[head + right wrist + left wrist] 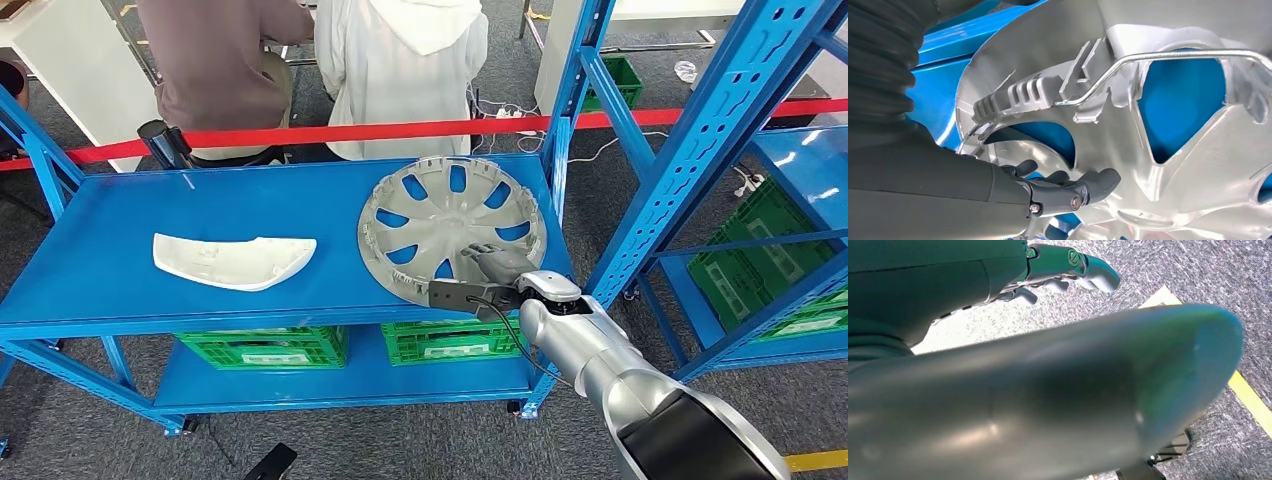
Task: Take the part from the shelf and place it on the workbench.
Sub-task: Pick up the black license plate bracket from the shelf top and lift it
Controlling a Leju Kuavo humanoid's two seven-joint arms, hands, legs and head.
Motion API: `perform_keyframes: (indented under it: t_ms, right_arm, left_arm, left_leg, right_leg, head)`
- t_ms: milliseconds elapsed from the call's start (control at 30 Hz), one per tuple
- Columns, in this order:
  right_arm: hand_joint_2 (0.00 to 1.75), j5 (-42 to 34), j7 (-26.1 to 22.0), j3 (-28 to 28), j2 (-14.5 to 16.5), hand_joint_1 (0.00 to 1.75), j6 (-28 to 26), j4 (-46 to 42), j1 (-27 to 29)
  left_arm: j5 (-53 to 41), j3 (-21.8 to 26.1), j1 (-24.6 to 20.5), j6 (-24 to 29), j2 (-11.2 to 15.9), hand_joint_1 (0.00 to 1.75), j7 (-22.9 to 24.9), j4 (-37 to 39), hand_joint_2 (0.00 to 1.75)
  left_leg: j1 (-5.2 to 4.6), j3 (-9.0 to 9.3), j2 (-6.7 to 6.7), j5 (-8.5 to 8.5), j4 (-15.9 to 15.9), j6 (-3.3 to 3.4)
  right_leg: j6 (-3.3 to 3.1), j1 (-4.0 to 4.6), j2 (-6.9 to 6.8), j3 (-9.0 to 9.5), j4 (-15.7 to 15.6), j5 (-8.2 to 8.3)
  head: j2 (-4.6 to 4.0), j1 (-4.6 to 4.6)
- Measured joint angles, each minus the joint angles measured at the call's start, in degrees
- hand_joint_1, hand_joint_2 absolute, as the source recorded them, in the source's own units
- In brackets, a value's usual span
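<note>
1. Head view: a silver wheel cover (452, 232) is lying inner side up at the right end of the blue shelf (120, 260), its rim reaching close to the front edge and the right front corner. The right hand (480, 281) is coming in over that front edge, with its fingers lying over the near rim of the wheel cover and its dark wrist camera bracket along the rim at the front; whether it is truly gripping is hard to tell here. A white curved trim panel (235, 261) is lying left of centre on the shelf, well apart from the wheel cover. Green crates (262, 346) are sitting on the lower level. Behind a red barrier tape (330, 132), two people (400, 60) are sitting with their backs turned.

2. Left wrist view: the left hand (1068, 270) is hanging above grey carpet (1198, 270), fingers held out open and holding nothing; a yellow floor line (1253, 402) is running past.

3. Right wrist view: the right hand's fingers (1098, 181) are pressing against the ribbed inner face of the wheel cover, beside a wire retaining ring (1168, 56). A full grip cannot be confirmed.
</note>
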Motion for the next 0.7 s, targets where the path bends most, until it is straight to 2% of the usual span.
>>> perform_keyframes:
  t_ms: [200, 233, 267, 333, 367, 400, 700]
  right_arm:
    - [1.75, -0.01, 0.03, -0.21, -0.01, 0.0, 0.0, 0.0, 0.0]
    - [1.75, -0.01, 0.03, -0.25, -0.01, 0.06, 0.0, 0.0, 0.0]
    - [1.75, -0.01, 0.04, -0.3, -0.01, 0.29, 0.0, 0.0, 0.0]
    - [1.75, -0.03, 0.11, -0.41, -0.01, 1.16, -0.05, 0.0, 0.01]
    - [1.75, -0.06, 0.21, -0.47, -0.01, 1.54, -0.09, 0.0, 0.02]
    - [1.75, -0.1, 0.34, -0.52, -0.01, 1.75, -0.11, 0.0, 0.05]
    - [1.75, -0.72, 0.71, -0.83, -0.18, 1.75, -0.86, 0.0, 0.65]
  left_arm:
    - [-0.22, 0.0, 0.0, -0.01, -0.02, 0.0, 0.01, 0.0, 0.0]
    - [-0.23, 0.0, 0.0, -0.01, -0.02, 0.0, 0.01, 0.0, 0.0]
    - [-0.25, 0.0, -0.01, -0.01, -0.02, 0.0, 0.01, 0.0, 0.0]
    - [-0.34, 0.0, -0.02, -0.03, -0.02, 0.0, 0.07, 0.0, 0.0]
    - [-0.4, 0.0, -0.02, -0.05, -0.01, 0.0, 0.09, 0.0, 0.0]
    - [-0.45, 0.0, -0.04, -0.06, -0.01, 0.0, 0.09, -0.01, 0.0]
    - [-1.48, 0.0, -0.27, -0.24, 0.06, 0.0, 0.17, -0.02, 0.0]
  left_leg:
    - [0.0, 0.0, 0.0, 0.0, 0.0, 0.0]
    - [0.0, 0.0, 0.0, 0.0, 0.0, 0.0]
    - [0.0, 0.0, 0.0, 0.0, 0.0, 0.0]
    - [0.0, 0.0, 0.0, 0.0, 0.0, 0.0]
    - [0.0, 0.0, 0.0, 0.0, 0.0, 0.0]
    - [0.0, 0.0, 0.0, 0.0, 0.0, 0.0]
    - [-0.01, 0.11, 0.21, -0.1, 0.0, 0.05]
  right_leg:
    - [0.0, 0.0, 0.0, 0.0, 0.0, 0.0]
    - [0.0, 0.0, 0.0, 0.0, 0.0, 0.0]
    - [0.0, 0.0, 0.0, 0.0, 0.0, 0.0]
    - [0.0, 0.0, 0.0, 0.0, 0.0, 0.0]
    - [0.0, 0.0, 0.0, 0.0, 0.0, 0.0]
    - [0.0, 0.0, 0.0, 0.0, 0.0, 0.0]
    - [0.06, -0.01, 0.12, 0.19, -0.06, 0.01]
  head:
    - [0.0, 0.0]
    - [0.0, 0.0]
    - [0.0, 0.0]
    - [0.0, 0.0]
    - [0.0, 0.0]
    - [0.0, 0.0]
    - [0.0, 0.0]
